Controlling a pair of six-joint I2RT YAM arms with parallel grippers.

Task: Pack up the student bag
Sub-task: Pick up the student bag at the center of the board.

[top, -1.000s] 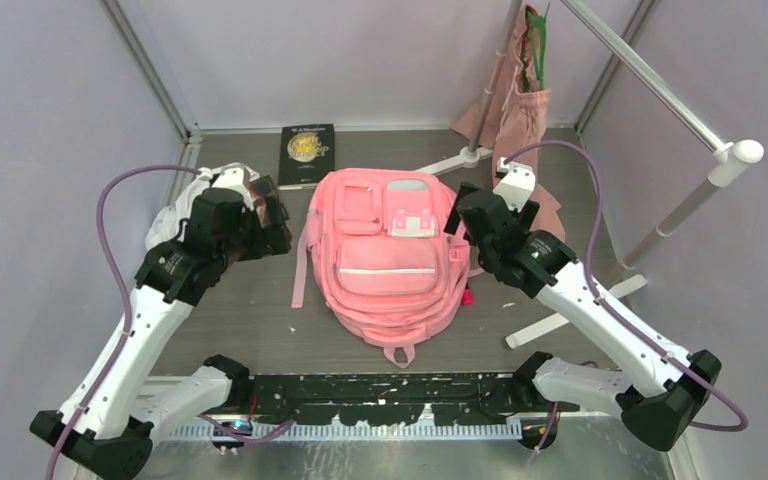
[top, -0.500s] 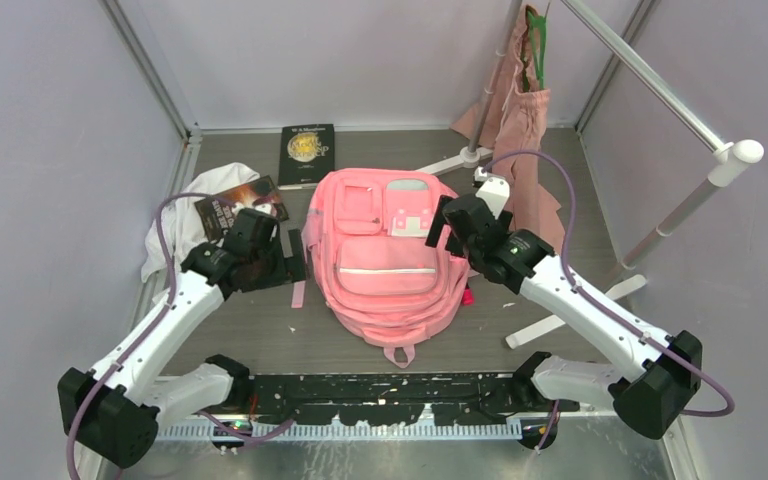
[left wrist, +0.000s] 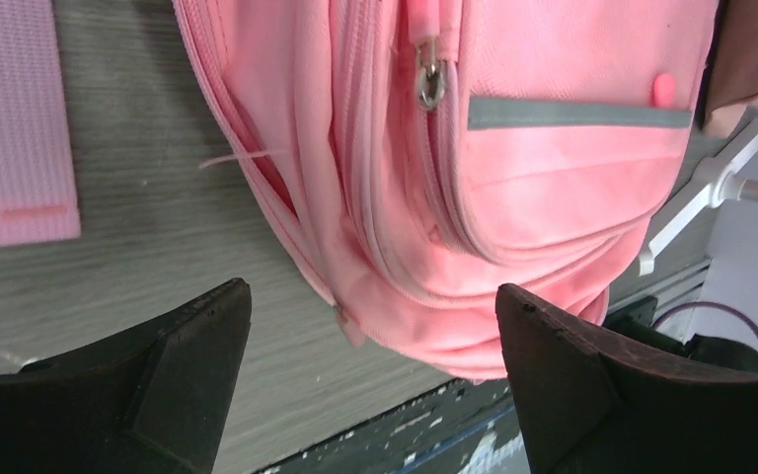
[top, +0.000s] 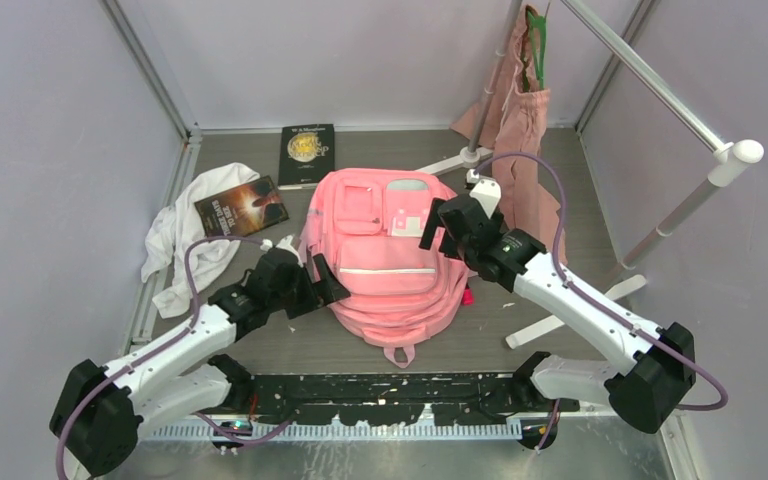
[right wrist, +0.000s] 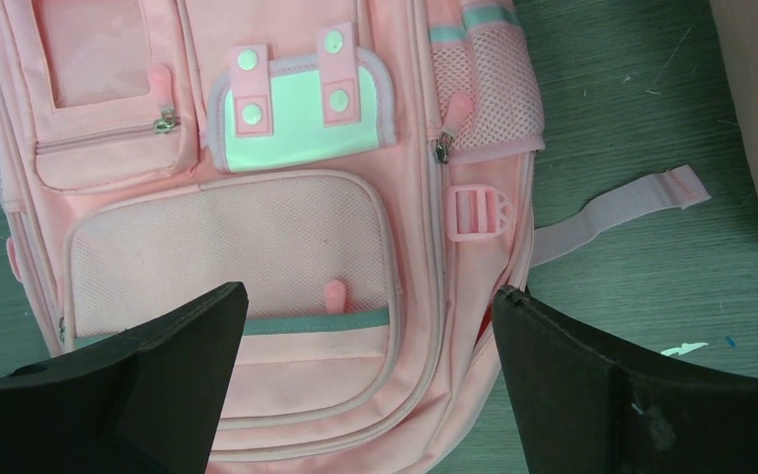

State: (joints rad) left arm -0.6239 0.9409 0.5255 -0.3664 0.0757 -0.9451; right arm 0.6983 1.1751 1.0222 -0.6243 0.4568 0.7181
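At the centre of the frame lies the pink backpack [top: 390,262]; left gripper [top: 325,281] and right gripper [top: 437,228] flank it, both released, grasping nothing

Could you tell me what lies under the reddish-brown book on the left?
The book rests partly on a crumpled white cloth, which lies on the table; anything beneath the cloth is hidden.

You have the left gripper [left wrist: 370,301] spread wide over the pink backpack [left wrist: 553,178], its metal zipper pull [left wrist: 429,84] ahead; a loose pink strap [left wrist: 20,128] lies flat on the grey table [left wrist: 158,227].
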